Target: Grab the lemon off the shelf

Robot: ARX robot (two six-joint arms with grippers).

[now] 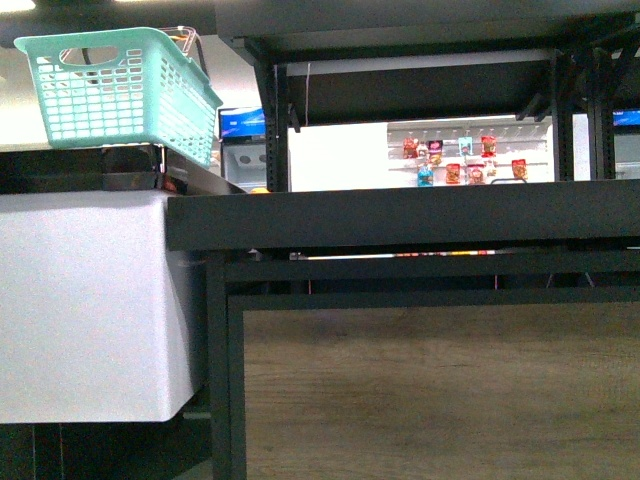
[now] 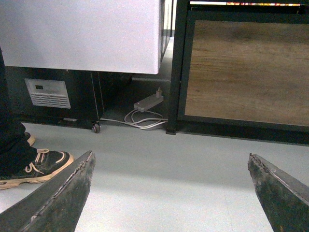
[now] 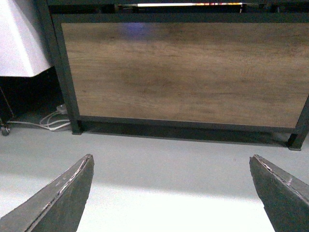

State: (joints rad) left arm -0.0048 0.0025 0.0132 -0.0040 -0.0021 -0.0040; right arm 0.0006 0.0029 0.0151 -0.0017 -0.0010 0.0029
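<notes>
below the shelf [image 1: 400, 215] edge, left end effector [image 2: 170, 156] and right end effector [image 3: 171, 157] hang spread and empty; a yellow sliver, probably the lemon [image 1: 258, 189], sits higher, at the shelf's left end, nearer the left arm.

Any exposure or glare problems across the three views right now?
Front view: backlit, the shelf reads near-black against the bright opening behind it. Right wrist view: floor blows out to white near the camera; faint bluish sheen on the wood panel. Left wrist view: floor washes out to near white close to the camera, dark under the shelves.
</notes>
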